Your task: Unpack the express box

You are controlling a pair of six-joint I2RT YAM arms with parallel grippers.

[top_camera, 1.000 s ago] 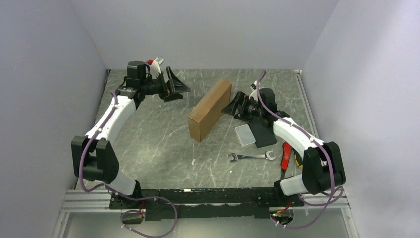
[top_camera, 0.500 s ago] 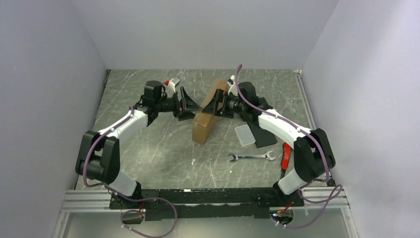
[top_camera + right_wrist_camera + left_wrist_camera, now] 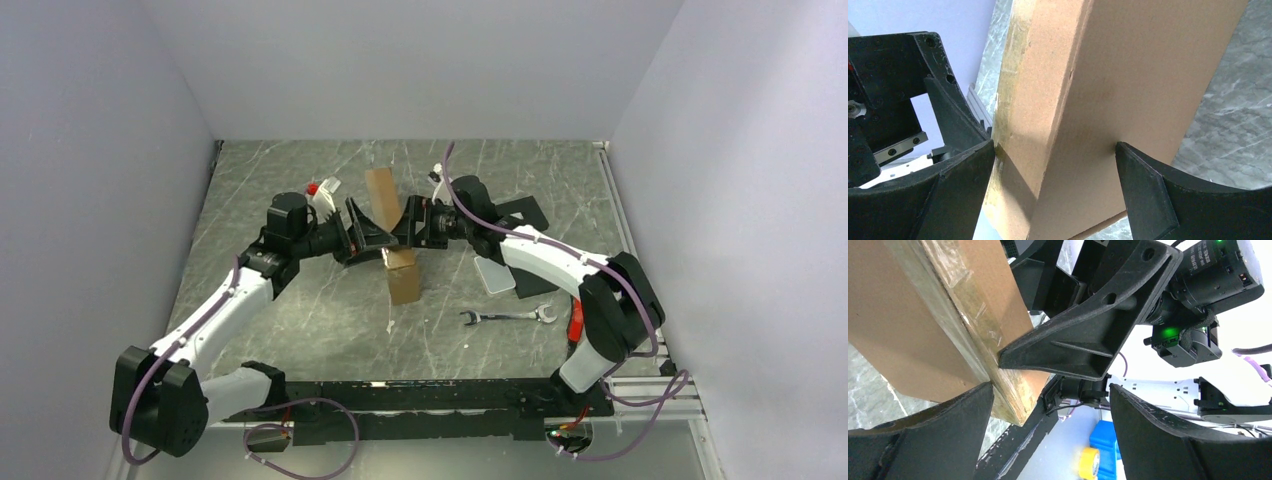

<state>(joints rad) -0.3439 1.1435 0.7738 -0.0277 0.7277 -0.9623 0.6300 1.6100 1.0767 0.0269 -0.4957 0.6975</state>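
Where the right gripper's (image 3: 1055,145) black fingers (image 3: 948,190) straddle the express box (image 3: 1128,65), we note both tips against cardboard: one on the taped narrow edge, the other on the broad brown face. We read that as a grasp across the box's thickness.

Left gripper (image 3: 1051,386): spread wide, released. One of its fingertips (image 3: 979,396) touches the same taped edge; the other stands apart from the box, and one of the right gripper's fingers lies in the span between them.

Clear tape (image 3: 973,315) runs along the narrow edge, wrinkled and glossy.

From above, we see the box at mid-table, stood on a narrow side instead of lying flat, its length running from far to near, with the left gripper on its left and the right gripper on its right. Whether it rests on the grey marbled table (image 3: 300,300) or hangs just off it, we cannot tell.

To the right of the box:
- pale flat case (image 3: 493,271)
- wrench (image 3: 508,316), nearer the bases
- red-handled tool (image 3: 578,315), partly under the right arm
- black flat box (image 3: 520,212), beyond the arm
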